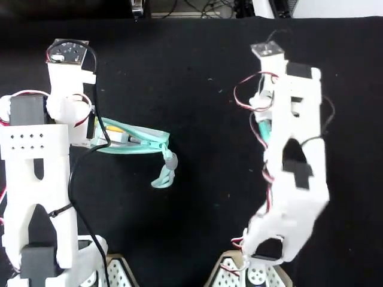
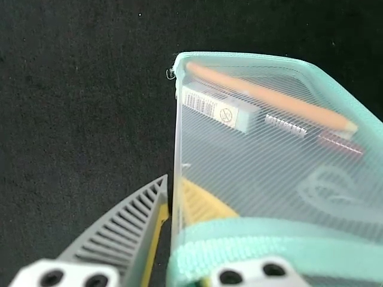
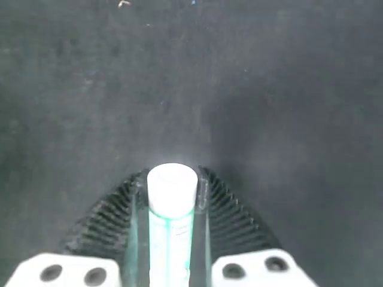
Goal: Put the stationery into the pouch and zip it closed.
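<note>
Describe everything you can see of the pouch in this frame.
The pouch is translucent ribbed plastic with mint-green trim. An orange pencil and a white labelled block show through its wall. In the high view it appears as a narrow band above the black table, with a grey zip pull and a mint loop at one end. The left gripper is clamped on the other end. Whether the zip is shut is unclear.

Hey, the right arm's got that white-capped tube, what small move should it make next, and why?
Probably swing the right gripper across toward the pouch, tube first, near its zipper pull. The tube is clamped in the right gripper but apart from the pouch, which the left gripper holds with a pencil and eraser inside.
</note>
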Controlling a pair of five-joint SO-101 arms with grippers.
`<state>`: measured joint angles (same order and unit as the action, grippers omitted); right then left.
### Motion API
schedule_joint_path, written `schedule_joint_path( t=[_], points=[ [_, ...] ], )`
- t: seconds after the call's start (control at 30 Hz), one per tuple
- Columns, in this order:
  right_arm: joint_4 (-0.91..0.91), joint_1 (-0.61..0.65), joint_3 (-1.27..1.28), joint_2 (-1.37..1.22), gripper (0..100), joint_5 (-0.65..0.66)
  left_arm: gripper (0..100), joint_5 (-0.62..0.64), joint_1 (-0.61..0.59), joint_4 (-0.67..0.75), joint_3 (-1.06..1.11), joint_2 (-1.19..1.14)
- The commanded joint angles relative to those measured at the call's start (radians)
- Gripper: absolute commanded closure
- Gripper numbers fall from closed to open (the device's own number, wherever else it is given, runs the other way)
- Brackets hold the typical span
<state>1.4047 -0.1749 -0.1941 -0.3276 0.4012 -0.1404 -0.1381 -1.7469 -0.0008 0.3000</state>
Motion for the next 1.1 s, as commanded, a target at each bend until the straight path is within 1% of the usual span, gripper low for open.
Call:
schedule_joint_path(
  t=[0.0, 0.13, 0.23, 0.3, 0.4, 0.47, 0.57, 0.63, 0.7, 0.77, 0.83, 0.9, 1.0, 1.07],
  points=[
    [-0.017, 0.041, 0.142, 0.334, 98.6, 0.008, 97, 0.005, -0.015, -0.011, 0.01, -0.012],
    [-0.06, 0.149, 0.371, 0.693, 98.6, 0.0, 97, 0.005, -0.015, -0.011, 0.007, -0.012],
    [-0.109, 0.288, 0.519, 1.001, 98.6, 0.0, 97, 0.005, -0.015, -0.011, 0.007, -0.011],
    [-0.198, 0.388, 0.613, 1.214, 98.5, 0.006, 97, 0.005, -0.015, -0.011, 0.007, -0.009],
    [-0.384, 0.526, 0.769, 1.492, 98.5, -0.003, 97, 0.005, -0.015, -0.011, 0.005, -0.011],
    [-0.5, 0.637, 0.878, 1.646, 98.5, -0.003, 97, 0.005, -0.015, -0.011, 0.004, -0.009],
    [-0.675, 0.793, 1.04, 1.807, 98.5, -0.003, 97, 0.005, -0.015, -0.011, 0.002, -0.003],
    [-0.813, 0.893, 1.136, 1.879, 98.5, -0.003, 97, 0.005, -0.015, -0.011, 0.002, -0.003],
    [-0.977, 0.965, 1.233, 1.92, 98.5, 0.0, 97, 0.006, -0.015, -0.011, 0.002, -0.003],
    [-1.138, 1.0, 1.317, 1.925, 98.5, 0.0, 97, 0.006, -0.015, -0.011, 0.002, -0.003],
    [-1.267, 1.002, 1.382, 1.911, 98.5, -0.002, 97, 0.006, -0.015, -0.011, 0.002, -0.002],
    [-1.339, 1.007, 1.415, 1.888, 98.5, -0.002, 97, 0.006, -0.015, -0.011, 0.002, -0.002],
    [-1.355, 1.033, 1.415, 1.831, 98.5, -0.002, 97, 0.006, -0.015, -0.011, 0.002, -0.002],
    [-1.396, 1.06, 1.414, 1.785, 98.5, -0.002, 97, 0.006, -0.015, -0.011, 0.002, -0.002]
  ],
)
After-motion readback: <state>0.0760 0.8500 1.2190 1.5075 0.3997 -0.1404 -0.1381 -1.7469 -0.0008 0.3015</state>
